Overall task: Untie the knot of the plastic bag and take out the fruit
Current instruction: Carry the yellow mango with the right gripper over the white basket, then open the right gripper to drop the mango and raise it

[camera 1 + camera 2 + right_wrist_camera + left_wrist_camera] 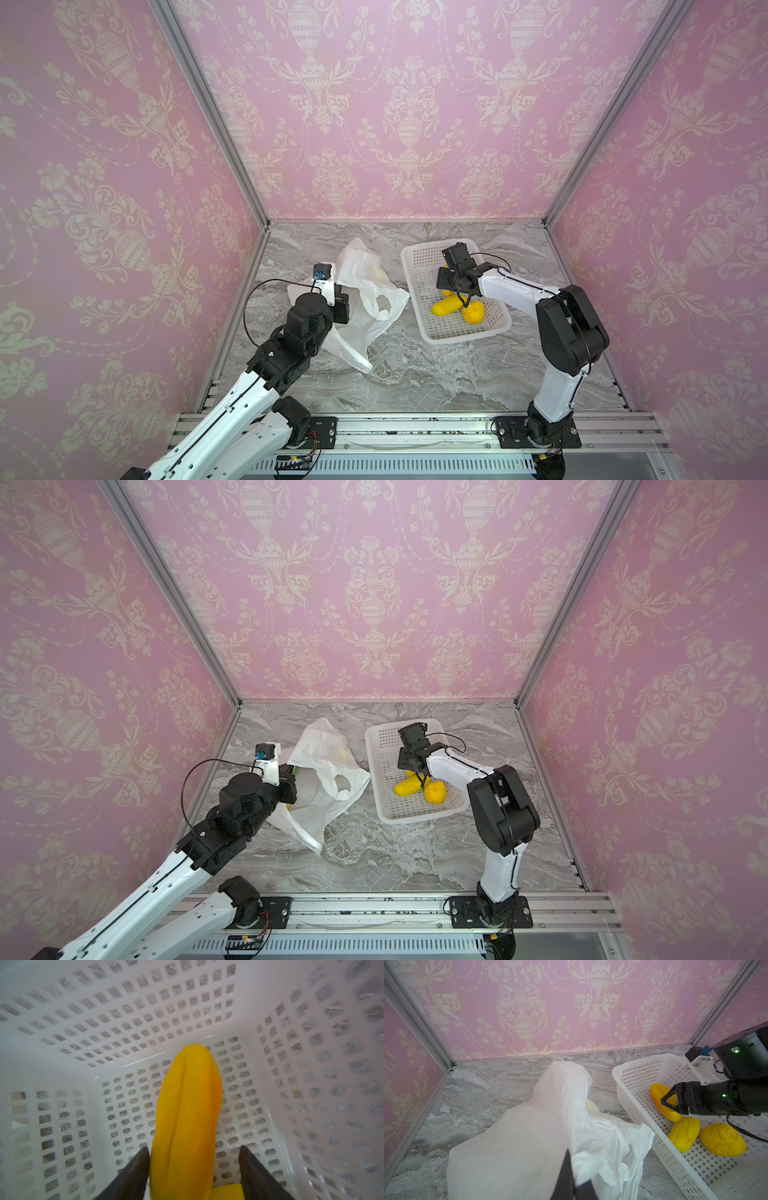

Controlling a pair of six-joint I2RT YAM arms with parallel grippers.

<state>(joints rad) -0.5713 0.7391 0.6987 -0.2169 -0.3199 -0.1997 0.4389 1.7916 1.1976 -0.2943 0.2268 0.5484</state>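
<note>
Inside one basket (419, 254), three fruit (473, 312), right claw (194, 1148) agape; left claw (576, 1178) tight on one plastic bag (529, 1136).

Top views overhead, facing down; wrist views close; all share basket (469, 335).

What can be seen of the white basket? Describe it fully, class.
The basket is a white, rigid-looking plastic tray, rectangular, with perforated floor and walls and a smooth rim. It stands upright on the marble table, beside the bag. Three yellow fruit lie inside; the right gripper reaches in, jaws open around one.
</note>
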